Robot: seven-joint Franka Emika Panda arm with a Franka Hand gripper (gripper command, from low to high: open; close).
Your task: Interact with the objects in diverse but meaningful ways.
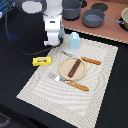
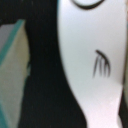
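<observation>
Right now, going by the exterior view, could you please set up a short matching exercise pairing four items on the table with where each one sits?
Things:
1. dark-brown stick
2. yellow packet
3. pale-blue block
4. grey pot

Places:
A. on the wooden surface beyond the placemat
B. across the placemat's edge, toward the exterior view's left
C. lying on the tan round plate
D. at the placemat's far edge, beside the arm

Pairs: 1-C, 2-B, 3-D, 4-A
</observation>
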